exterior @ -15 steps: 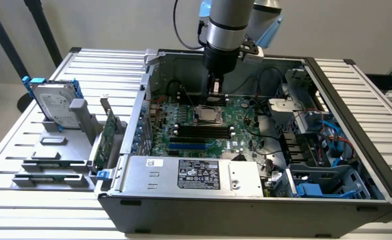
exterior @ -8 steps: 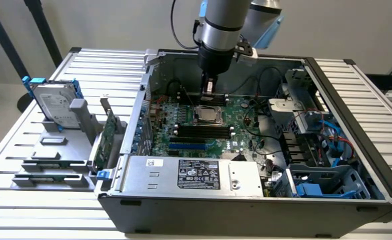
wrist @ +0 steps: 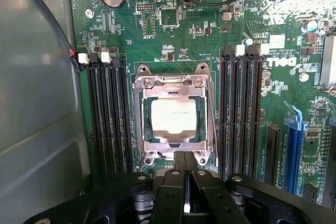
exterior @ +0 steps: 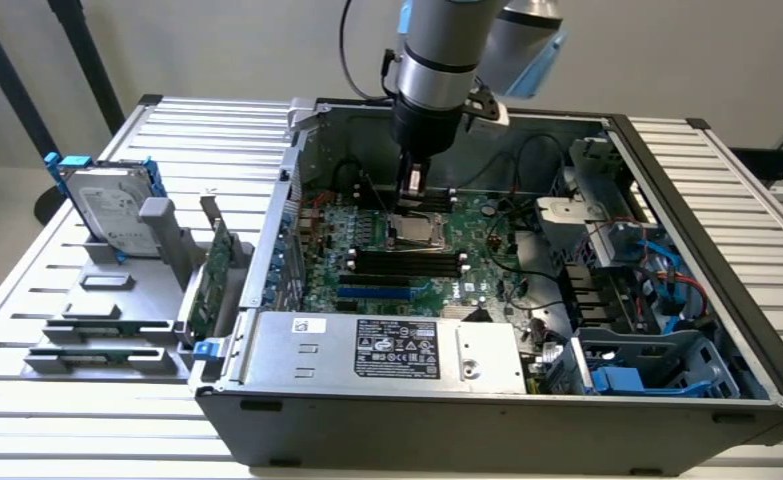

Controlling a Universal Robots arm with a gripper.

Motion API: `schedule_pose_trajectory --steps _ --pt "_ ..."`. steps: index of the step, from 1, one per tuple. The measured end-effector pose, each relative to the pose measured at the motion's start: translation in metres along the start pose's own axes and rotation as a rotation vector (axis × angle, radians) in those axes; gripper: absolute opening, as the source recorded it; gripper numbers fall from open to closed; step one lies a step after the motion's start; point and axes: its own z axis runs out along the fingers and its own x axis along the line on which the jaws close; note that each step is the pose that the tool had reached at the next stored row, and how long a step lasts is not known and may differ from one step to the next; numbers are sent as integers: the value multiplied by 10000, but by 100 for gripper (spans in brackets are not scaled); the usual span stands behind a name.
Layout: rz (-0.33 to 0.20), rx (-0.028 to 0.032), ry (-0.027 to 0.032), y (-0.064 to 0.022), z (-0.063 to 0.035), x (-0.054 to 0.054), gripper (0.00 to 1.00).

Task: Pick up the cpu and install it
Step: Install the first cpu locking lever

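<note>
Slatted table [exterior: 751,190] carries open computer case [exterior: 498,425], side panel off; arm [exterior: 438,60] hangs over its 12 o'clock end in the exterior view; silver box with black label [exterior: 391,350] at 6 o'clock inside case; green motherboard [exterior: 418,270] at centre; hard drive with blue rails [exterior: 104,210] stands on table at 9 o'clock, outside case; pincer [wrist: 184,166] closed, empty, tips together just at edge of socket frame [wrist: 173,85], contact unclear; cpu [wrist: 174,116] lies inside that frame, silver top up, memory slots [wrist: 107,119] on both flanks.
</note>
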Motion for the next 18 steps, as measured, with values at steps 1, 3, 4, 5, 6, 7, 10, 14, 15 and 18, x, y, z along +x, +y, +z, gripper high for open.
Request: schedule_pose_trajectory --steps 1,3,4,5,6,7,10,14,15,18 --pt "0 1 -1 -6 16 -1 11" --pt "0 0 0 -22 47 -3 11" --pt "-1 0 1 -30 62 -4 11" --pt "-1 0 1 -39 75 -4 11" --pt "0 0 1 -48 87 -3 11" --pt "0 1 1 -55 99 0 11" --pt "-1 2 7 -72 133 13 11" --pt "-3 3 27 -83 177 39 11" --pt "-4 4 31 -83 190 45 11" --pt "-5 4 39 -82 234 61 11"
